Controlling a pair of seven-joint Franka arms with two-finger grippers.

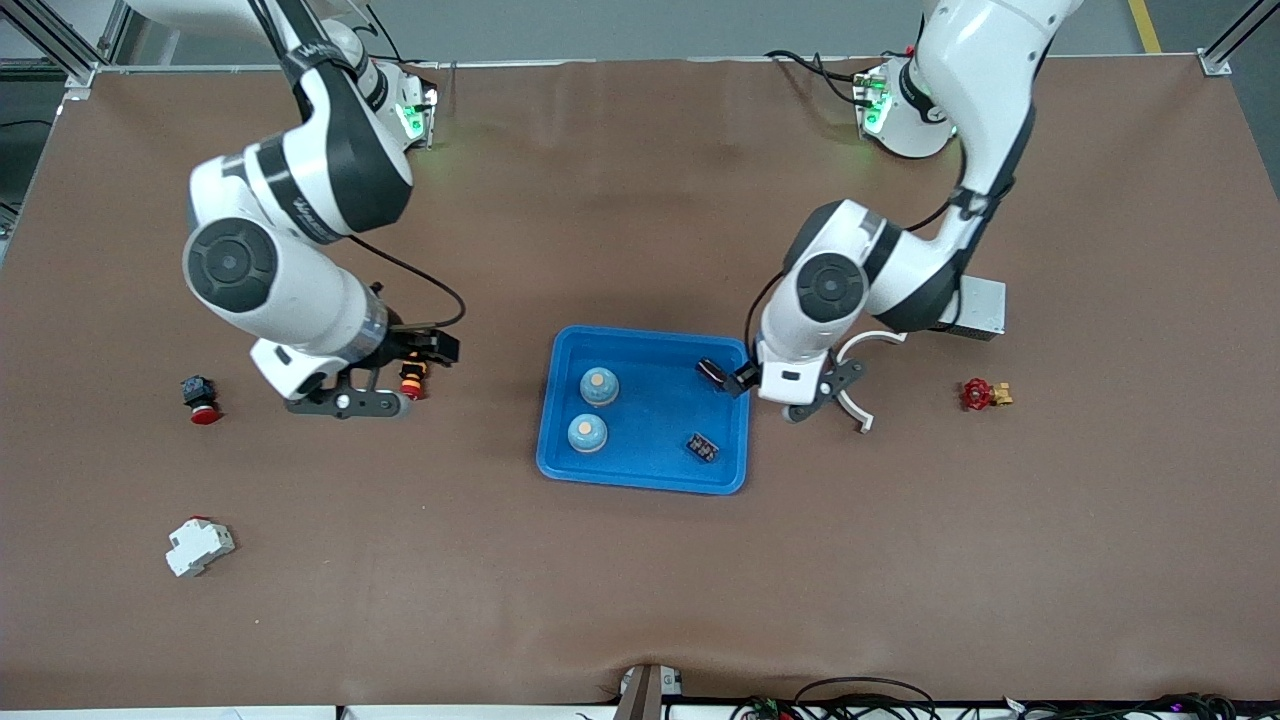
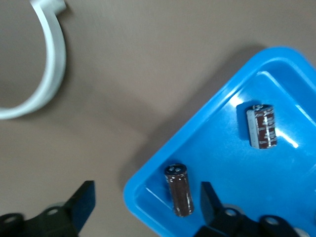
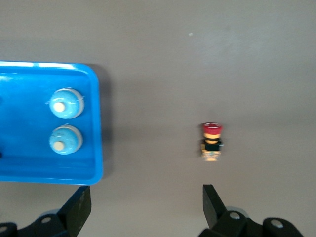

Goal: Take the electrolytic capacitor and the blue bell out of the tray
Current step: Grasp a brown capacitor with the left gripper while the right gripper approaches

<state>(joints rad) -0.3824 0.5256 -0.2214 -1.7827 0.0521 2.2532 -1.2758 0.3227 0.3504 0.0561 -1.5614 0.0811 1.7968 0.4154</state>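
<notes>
A blue tray (image 1: 643, 478) lies mid-table. In it are two blue bells with tan tops (image 1: 599, 386) (image 1: 587, 432), also in the right wrist view (image 3: 65, 103) (image 3: 64, 139). Two dark capacitors are in the tray: one (image 1: 702, 447) (image 2: 261, 126) nearer the front camera, one (image 2: 179, 190) in the corner below my left gripper. My left gripper (image 1: 730, 378) (image 2: 146, 197) is open over that corner; the capacitor sits free between its fingers, close to one. My right gripper (image 1: 432, 350) (image 3: 146, 197) is open and empty over the table, beside a red and yellow push button (image 1: 412, 381) (image 3: 212, 142).
A white ring clamp (image 1: 855, 385) (image 2: 49, 64) lies beside the tray under the left arm. A grey box (image 1: 975, 308) and a red valve (image 1: 985, 393) lie toward the left arm's end. A red emergency button (image 1: 200, 398) and a white breaker (image 1: 198, 547) lie toward the right arm's end.
</notes>
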